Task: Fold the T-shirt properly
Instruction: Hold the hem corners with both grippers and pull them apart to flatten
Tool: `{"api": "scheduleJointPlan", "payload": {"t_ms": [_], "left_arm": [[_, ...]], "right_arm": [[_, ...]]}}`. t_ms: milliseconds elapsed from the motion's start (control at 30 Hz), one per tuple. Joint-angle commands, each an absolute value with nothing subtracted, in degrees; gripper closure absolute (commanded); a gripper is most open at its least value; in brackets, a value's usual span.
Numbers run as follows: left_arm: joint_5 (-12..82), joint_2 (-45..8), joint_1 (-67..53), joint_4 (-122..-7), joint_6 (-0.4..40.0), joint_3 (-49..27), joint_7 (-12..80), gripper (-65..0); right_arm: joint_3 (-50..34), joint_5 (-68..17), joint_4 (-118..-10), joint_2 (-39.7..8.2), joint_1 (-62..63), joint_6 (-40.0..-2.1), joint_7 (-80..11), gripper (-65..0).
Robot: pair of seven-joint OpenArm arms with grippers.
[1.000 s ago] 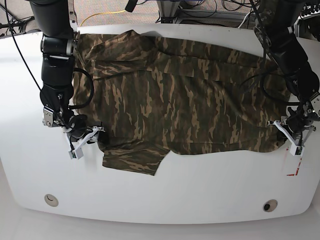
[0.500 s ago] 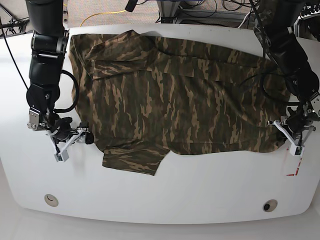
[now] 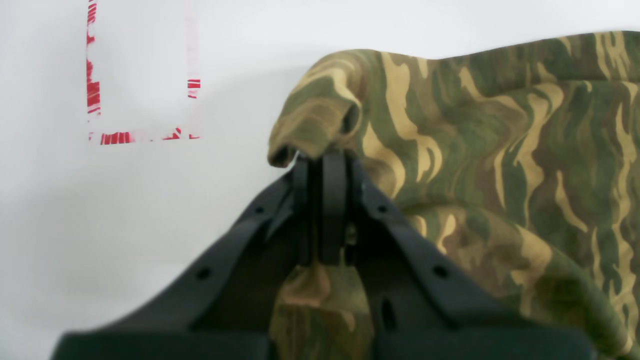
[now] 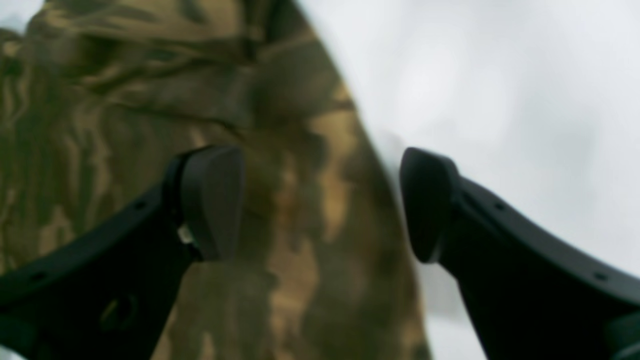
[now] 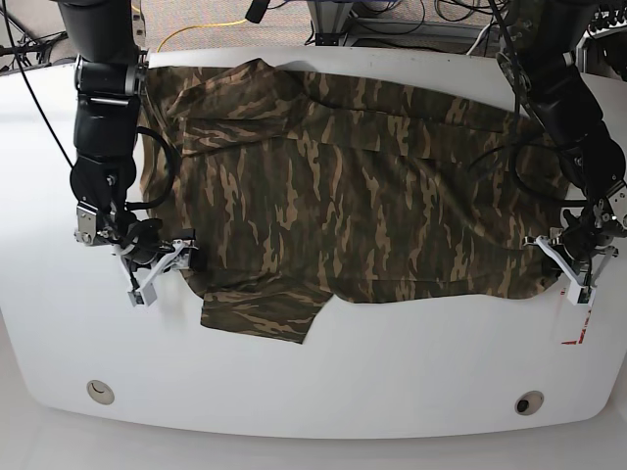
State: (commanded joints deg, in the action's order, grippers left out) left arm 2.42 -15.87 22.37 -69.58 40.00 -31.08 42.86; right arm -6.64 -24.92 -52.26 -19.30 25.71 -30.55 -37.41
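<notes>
Bright even overhead light, white table point(image 5: 392, 362) near blown out, soft short shadows, base view sharp, left wrist view slightly soft, right wrist view heavily blurred throughout

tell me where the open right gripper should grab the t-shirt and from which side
The right gripper would best pinch the T-shirt at its near side edge, coming in from the bare table side. In the right wrist view that edge already runs between the open jaws, lying flat.
</notes>
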Motion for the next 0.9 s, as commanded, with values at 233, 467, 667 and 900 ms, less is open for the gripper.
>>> {"api": "scheduleJointPlan", "payload": {"t_ms": [233, 467, 667, 900], "left_arm": [[2.51, -15.87, 21.32, -69.67, 40.00, -31.08, 42.86, 0.0], [2.51, -15.87, 21.32, -69.67, 40.00, -31.08, 42.86, 0.0], [2.51, -15.87, 21.32, -69.67, 40.00, -31.08, 42.86, 0.0], [2.51, -15.87, 21.32, -69.67, 40.00, -31.08, 42.86, 0.0]], "right_arm": [[-4.70, -24.92, -52.26, -17.98, 26.15, -30.46, -37.41, -46.8], [-3.03, -24.92, -52.26, -17.80, 27.12, -30.37, -36.00, -38.8], [-3.03, -24.92, -52.26, -17.71, 27.30, -30.37, -35.65, -25.8], [-3.03, -24.84, -52.26, -18.07, 27.38, -30.37, -35.65, 0.0]]}}
